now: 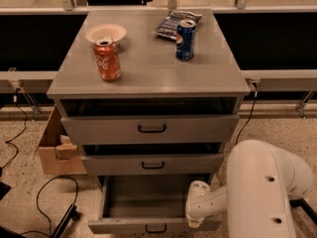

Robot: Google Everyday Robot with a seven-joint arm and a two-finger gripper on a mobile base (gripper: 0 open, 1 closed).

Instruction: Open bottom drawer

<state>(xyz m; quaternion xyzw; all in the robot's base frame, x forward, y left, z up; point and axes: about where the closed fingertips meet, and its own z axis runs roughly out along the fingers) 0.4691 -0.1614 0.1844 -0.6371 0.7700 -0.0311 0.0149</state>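
Observation:
The bottom drawer (130, 226) of the grey cabinet stands pulled out, with its narrow front panel low in the view and a small black loop handle (155, 228). Its plain grey tray (148, 197) shows inside. My white arm (262, 192) reaches in from the lower right. The gripper end (197, 216) is at the drawer's right front corner, by the front panel. Its fingers are hidden behind the wrist. The mid-sized middle drawer front (151, 164) and the tallest top drawer front (150, 129) sit above, each slightly out.
On the cabinet top (148, 68) stand a red Coke can (107, 59), a blue Pepsi can (185, 39), a white bowl (105, 33) and a chip bag (176, 22). A cardboard box (57, 150) sits left of the cabinet. Black cables (44, 197) lie on the speckled floor.

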